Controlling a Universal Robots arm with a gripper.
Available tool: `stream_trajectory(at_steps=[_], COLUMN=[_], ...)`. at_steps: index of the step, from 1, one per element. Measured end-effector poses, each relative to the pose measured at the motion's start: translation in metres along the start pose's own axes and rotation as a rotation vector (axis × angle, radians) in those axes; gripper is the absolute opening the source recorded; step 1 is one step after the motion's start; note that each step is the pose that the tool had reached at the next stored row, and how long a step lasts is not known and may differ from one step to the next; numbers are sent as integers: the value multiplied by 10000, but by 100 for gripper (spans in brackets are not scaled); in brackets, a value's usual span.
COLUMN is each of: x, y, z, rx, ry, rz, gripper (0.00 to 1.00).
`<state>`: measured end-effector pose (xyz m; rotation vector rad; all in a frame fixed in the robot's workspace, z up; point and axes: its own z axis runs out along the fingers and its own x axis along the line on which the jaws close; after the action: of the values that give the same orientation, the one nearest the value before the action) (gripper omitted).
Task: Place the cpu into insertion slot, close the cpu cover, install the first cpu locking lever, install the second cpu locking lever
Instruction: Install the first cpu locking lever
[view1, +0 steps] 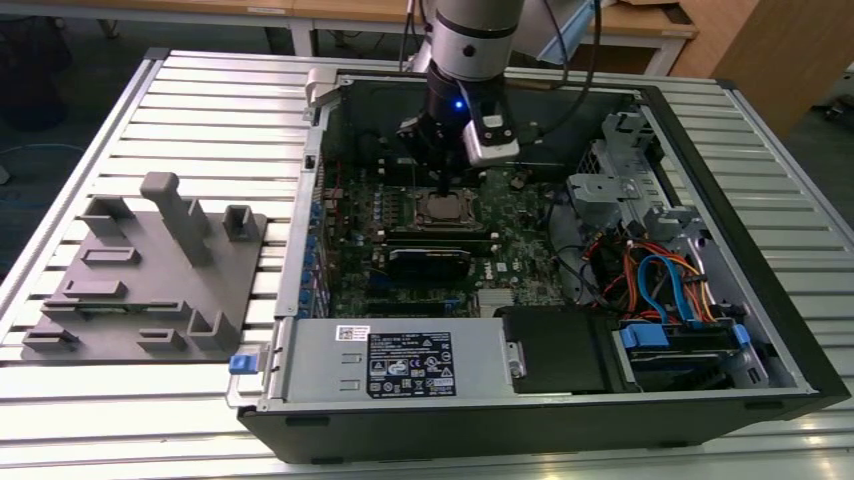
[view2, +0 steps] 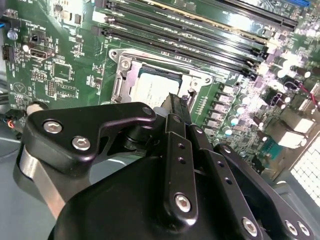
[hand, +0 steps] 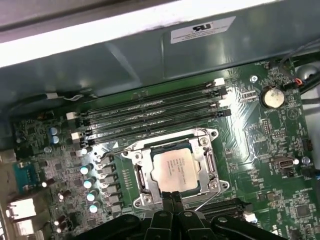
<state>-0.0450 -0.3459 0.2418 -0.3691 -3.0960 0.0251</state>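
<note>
The cpu (hand: 174, 170), a square chip with a silver-grey top, lies flat in the insertion slot (hand: 131, 156) on the green board. The cpu cover (hand: 210, 165), a silver frame, lies down around it. My gripper (hand: 172, 198) hangs just above the socket's edge, its two black fingers pressed together and shut with nothing seen between them. A thin metal lever rod (hand: 206, 199) runs along that edge beside the fingertips. In the second wrist view the gripper (view2: 175, 102) covers one corner of the cpu (view2: 152, 89). In the exterior view the gripper (view1: 438, 186) stands over the cpu (view1: 441, 208).
Long black memory slots (hand: 150, 112) lie beside the socket, and a coin battery (hand: 272, 96) sits farther off. The open case has a power supply (view1: 400, 360) at the front and a drive cage with cables (view1: 654, 285). A grey fixture block (view1: 147, 275) stands at the exterior view's left.
</note>
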Motion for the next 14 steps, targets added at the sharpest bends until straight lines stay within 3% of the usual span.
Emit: stream_trajectory(at_steps=[2,3,14], x=[4,6,10], y=[-1,-1,-2], z=[1,2,2], rx=[-40,-53,-44], ry=[-163,-205,-241], rz=[-33,-56,-1478], gripper=[10,10,10])
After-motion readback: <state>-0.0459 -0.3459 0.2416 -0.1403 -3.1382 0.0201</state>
